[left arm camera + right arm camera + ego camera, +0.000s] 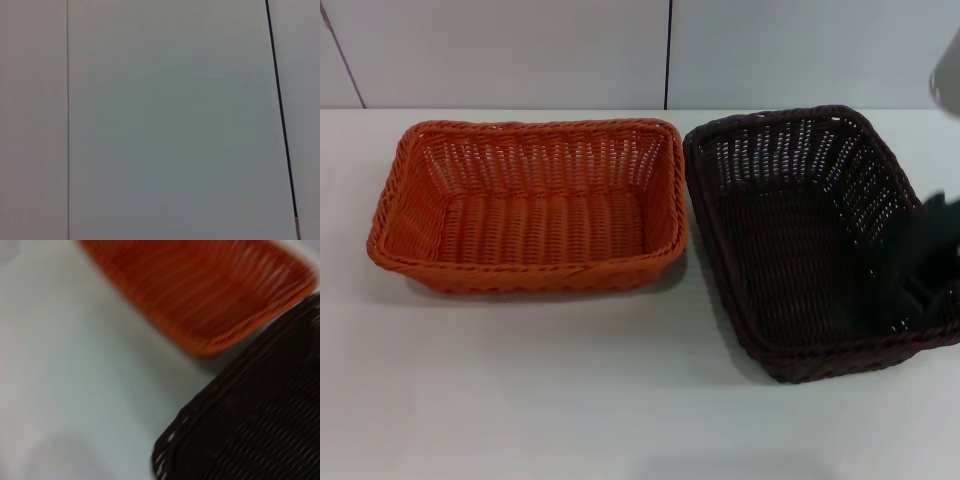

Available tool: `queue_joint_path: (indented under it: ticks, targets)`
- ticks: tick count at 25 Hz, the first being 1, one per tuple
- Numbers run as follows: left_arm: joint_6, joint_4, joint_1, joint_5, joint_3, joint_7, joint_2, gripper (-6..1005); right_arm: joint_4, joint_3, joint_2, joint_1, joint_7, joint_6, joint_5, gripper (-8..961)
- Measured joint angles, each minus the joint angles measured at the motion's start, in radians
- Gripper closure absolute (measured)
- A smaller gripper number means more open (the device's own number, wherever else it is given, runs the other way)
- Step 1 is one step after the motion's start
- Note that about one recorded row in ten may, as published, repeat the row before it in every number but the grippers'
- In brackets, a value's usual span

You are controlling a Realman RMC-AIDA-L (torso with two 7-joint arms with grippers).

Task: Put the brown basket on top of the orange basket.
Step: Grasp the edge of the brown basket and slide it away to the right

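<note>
1. While both baskets sit side by side on the white table (570, 400), the orange basket (530, 205) lies to the left and the brown basket (810, 240) to the right, their near corners almost touching.
2. Neither basket is stacked; each rests with its open side up, and the brown one is turned slightly askew relative to the orange one.
3. At the brown basket's right side, the right gripper (925, 265) shows as a dark shape reaching over the rim into the basket; I cannot tell whether its fingers are apart or together.
4. From the right wrist, the brown basket's weave (255, 420) fills the close part of the view, with the orange basket (210, 285) beyond it and bare table between.
5. From the left wrist, only a pale wall panel (165, 120) with a dark seam is seen; the left gripper itself is out of sight.
</note>
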Motion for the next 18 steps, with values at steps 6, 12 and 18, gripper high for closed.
queue_joint_path:
  ticks: [6, 12, 18]
  targets:
    - [-0.004, 0.004, -0.005, -0.001, -0.002, 0.000, 0.000, 209, 0.025, -0.039, 0.001, 0.013, -0.023, -0.069, -0.033, 243]
    - [-0.005, 0.007, -0.004, -0.002, 0.005, -0.001, -0.003, 209, 0.122, -0.071, 0.006, 0.043, -0.078, -0.078, -0.082, 252]
    - [-0.010, 0.009, 0.004, -0.002, 0.026, -0.052, -0.002, 209, 0.179, -0.110, 0.010, 0.057, -0.108, -0.026, -0.124, 260]
